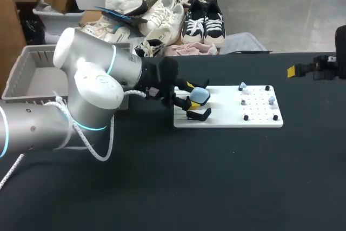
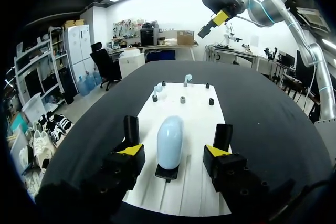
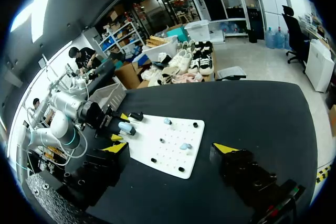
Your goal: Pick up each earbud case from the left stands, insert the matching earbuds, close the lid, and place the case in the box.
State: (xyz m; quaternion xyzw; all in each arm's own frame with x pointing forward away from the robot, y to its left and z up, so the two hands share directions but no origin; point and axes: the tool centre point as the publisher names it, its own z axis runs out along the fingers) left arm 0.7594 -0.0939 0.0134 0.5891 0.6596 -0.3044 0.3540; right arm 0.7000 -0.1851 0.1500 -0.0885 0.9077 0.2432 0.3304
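Left gripper (image 2: 177, 134), fingers apart, straddles the upright earbud case (image 2: 169, 142): likely light, rigid and slick, best pinched across its sides.

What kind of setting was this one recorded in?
Probably a robotics lab bench set for an assembly trial: the left pincer straddles a pale blue earbud case on a white board of stands, loose earbuds sit on it, and a grey box stands at the edge of the black table.
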